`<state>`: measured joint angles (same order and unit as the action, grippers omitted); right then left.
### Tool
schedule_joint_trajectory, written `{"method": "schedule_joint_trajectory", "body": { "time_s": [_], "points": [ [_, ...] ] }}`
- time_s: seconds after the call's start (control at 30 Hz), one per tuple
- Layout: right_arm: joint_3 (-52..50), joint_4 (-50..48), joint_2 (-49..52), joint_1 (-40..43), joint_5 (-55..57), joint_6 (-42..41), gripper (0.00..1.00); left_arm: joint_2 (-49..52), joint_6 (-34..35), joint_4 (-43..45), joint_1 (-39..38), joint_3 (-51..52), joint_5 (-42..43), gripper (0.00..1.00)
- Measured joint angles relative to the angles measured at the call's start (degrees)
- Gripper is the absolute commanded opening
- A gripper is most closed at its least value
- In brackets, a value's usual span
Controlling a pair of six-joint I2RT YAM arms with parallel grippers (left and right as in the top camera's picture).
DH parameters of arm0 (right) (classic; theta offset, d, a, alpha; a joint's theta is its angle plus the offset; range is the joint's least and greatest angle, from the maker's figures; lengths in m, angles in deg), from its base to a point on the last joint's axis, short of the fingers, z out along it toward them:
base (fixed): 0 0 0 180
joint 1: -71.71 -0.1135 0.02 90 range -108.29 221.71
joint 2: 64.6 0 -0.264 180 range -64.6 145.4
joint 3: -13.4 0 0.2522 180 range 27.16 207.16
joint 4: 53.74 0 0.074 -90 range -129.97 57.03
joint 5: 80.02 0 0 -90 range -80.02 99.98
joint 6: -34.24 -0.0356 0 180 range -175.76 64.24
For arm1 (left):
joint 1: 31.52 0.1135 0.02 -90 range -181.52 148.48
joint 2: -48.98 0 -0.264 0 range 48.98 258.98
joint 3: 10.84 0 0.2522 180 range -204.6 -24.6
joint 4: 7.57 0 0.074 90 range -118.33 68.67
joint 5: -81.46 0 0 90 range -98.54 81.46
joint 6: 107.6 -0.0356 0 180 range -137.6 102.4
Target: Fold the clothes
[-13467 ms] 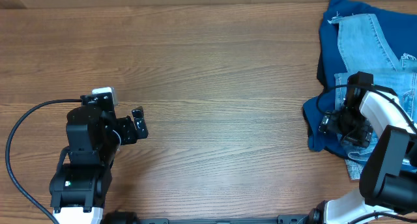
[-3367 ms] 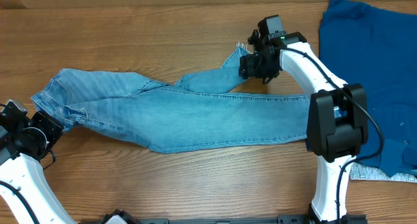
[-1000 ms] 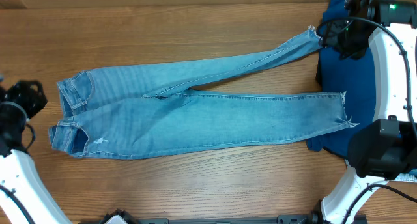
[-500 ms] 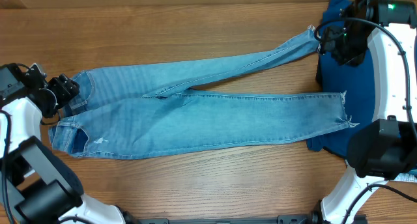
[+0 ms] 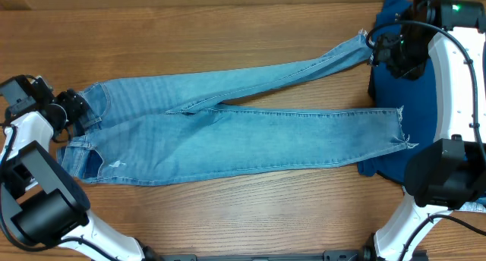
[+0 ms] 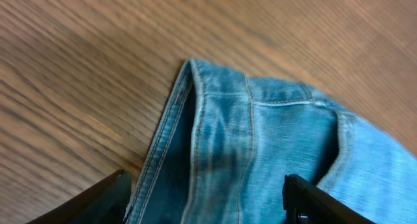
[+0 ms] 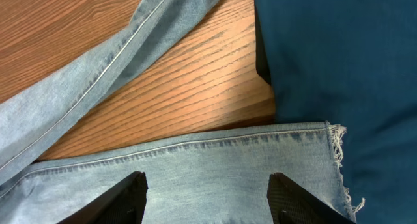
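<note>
L claw [image 5: 74, 109] wide open, empty, not gripping; jeans [image 5: 228, 132] waistband lies just ahead, btwn its fingers, flat on table [image 5: 228, 33]. R claw [image 5: 383, 48] also spread wide, holds nothing; frayed leg hem ahead of it, dark blue garment [image 7: 339, 68] beside and under.

A pair of light-blue denim jeans [image 5: 228, 139] lies flat across the brown wooden table [image 5: 190, 33], waistband at left, legs running right. The rear leg angles toward the back. The front leg's hem overlaps the dark-blue fabric garment [image 5: 414, 90] at the right edge.
</note>
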<state>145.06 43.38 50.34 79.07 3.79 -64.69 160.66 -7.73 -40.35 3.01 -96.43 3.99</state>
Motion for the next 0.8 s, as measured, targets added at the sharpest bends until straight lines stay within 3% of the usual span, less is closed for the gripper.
{"method": "schedule_joint_trajectory", "body": {
  "time_s": [0.23,0.3,0.37,0.4,0.6,0.8],
  "points": [
    [0.0,0.3,0.0,0.0,0.0,0.0,0.61,5.3,0.0,7.0,0.0,0.0,8.6,0.71],
    [0.0,0.3,0.0,0.0,0.0,0.0,0.56,5.7,0.1,9.0,0.0,0.0,12.1,0.54],
    [0.0,0.3,0.0,0.0,0.0,0.0,0.53,5.8,0.7,10.4,0.0,0.0,14.1,0.14],
    [0.0,0.4,0.0,0.0,0.0,0.1,0.52,5.8,0.9,11.0,0.0,0.0,15.0,0.04],
    [0.0,0.4,0.0,0.0,0.0,0.2,0.52,5.9,3.2,12.6,0.0,-1.2,20.2,0.04],
    [0.0,0.4,0.0,0.0,0.0,0.2,0.52,6.6,7.0,12.0,0.0,-14.4,23.6,0.04]
  ]
}}
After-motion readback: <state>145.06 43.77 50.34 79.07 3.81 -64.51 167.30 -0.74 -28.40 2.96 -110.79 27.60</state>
